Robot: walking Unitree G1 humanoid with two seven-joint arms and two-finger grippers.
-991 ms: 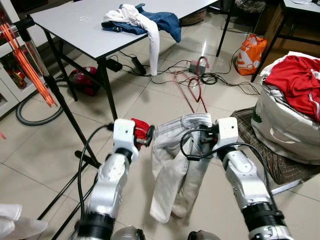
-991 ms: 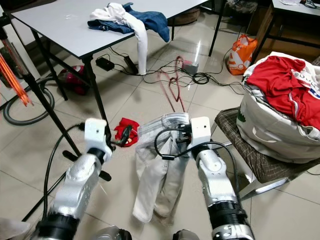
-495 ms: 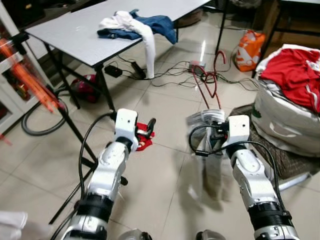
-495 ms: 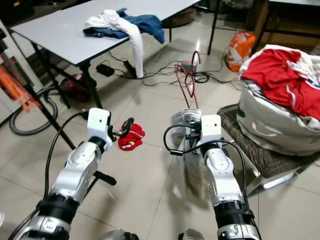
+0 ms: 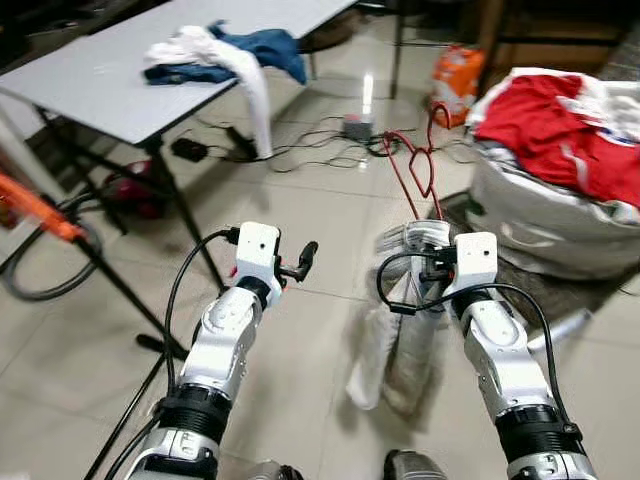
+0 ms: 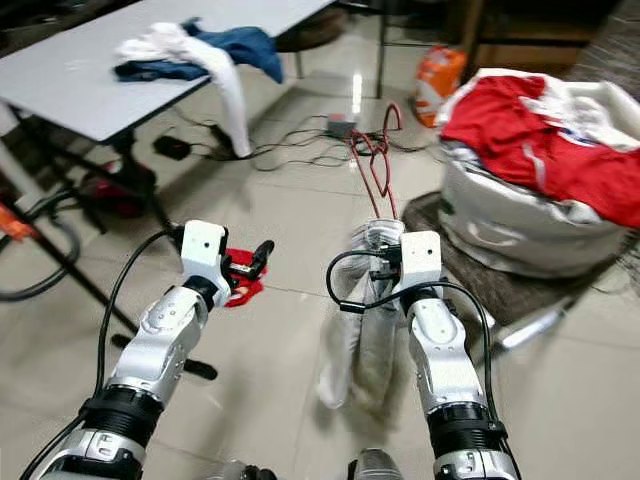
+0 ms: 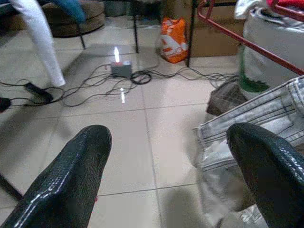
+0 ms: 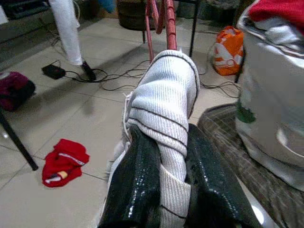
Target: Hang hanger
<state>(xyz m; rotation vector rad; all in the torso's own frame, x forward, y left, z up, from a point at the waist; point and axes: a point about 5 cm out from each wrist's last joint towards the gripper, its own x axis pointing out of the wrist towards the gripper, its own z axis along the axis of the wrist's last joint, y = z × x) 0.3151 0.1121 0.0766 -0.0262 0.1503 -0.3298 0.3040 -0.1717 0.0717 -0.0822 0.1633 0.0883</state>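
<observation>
Right end effector clenched on the bunched waistband of the pale grey-white ribbed trousers, fingers on either side of the fabric. Trouser legs hang below it toward the tiled floor. The red wire hanger carries the trousers: its frame rises straight out of the folded fabric just beyond the fingertips, hook end up.

Left end effector released, fingers wide apart, grasping nothing, held level with the right one and just beside the trousers.

Small red cloth on the floor under the left end effector. White bag stuffed with red laundry to the right. Grey tabletop far left, blue and white clothes draped over its near edge.
</observation>
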